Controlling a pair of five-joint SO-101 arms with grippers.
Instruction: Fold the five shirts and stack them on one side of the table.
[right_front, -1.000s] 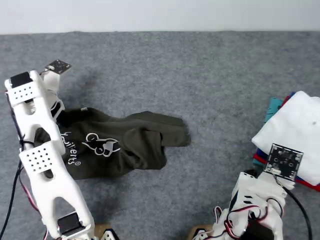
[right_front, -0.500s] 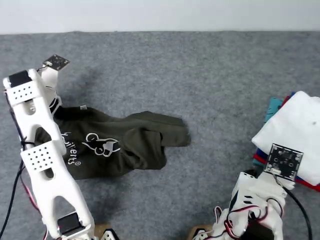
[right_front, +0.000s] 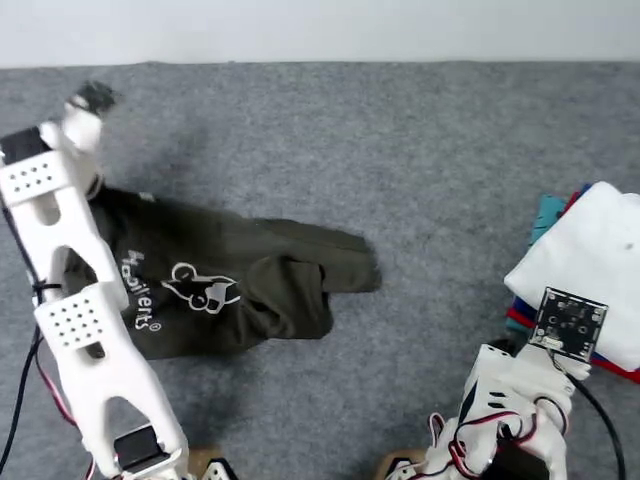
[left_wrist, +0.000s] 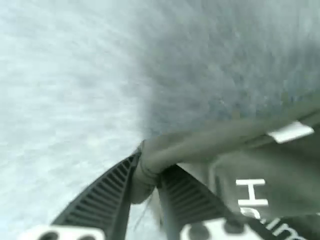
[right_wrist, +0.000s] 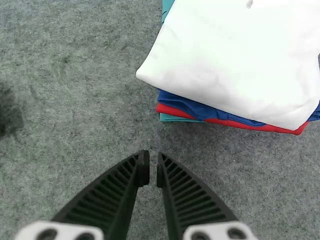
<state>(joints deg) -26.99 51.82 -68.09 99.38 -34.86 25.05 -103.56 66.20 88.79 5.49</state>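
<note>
A dark olive shirt (right_front: 230, 285) with a white print lies crumpled at the left of the grey table. My left gripper (left_wrist: 147, 172) is shut on a bunched edge of the olive shirt (left_wrist: 225, 140) at its far left corner, where the left arm (right_front: 55, 200) stands over it. A stack of folded shirts (right_front: 590, 270), white on top of blue, red and teal, sits at the right edge. My right gripper (right_wrist: 149, 170) hovers shut and empty over bare carpet beside the stack (right_wrist: 240, 55).
The grey carpeted table (right_front: 400, 160) has free room in the middle and at the back. A pale wall runs along the far edge. The right arm's base (right_front: 510, 420) sits at the front right.
The left arm has moved towards the back left, pulling the shirt's corner with it and stretching the cloth out. The right arm and the stack have not moved.
</note>
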